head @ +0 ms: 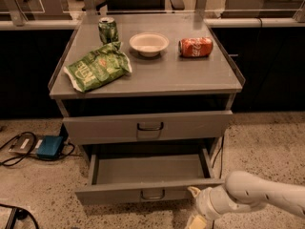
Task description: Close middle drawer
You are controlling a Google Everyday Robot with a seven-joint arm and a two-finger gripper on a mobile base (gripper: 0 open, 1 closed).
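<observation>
The middle drawer (147, 173) stood pulled well out beneath the shut upper drawer (109, 127), and the arm's (259, 194) jaws, spread apart and holding nothing, sat against its front panel's right end, seemingly placed to push.

Green can (108, 29), bowl (148, 44), red can (196, 46), green bag (97, 67) — crisps, perhaps.
</observation>
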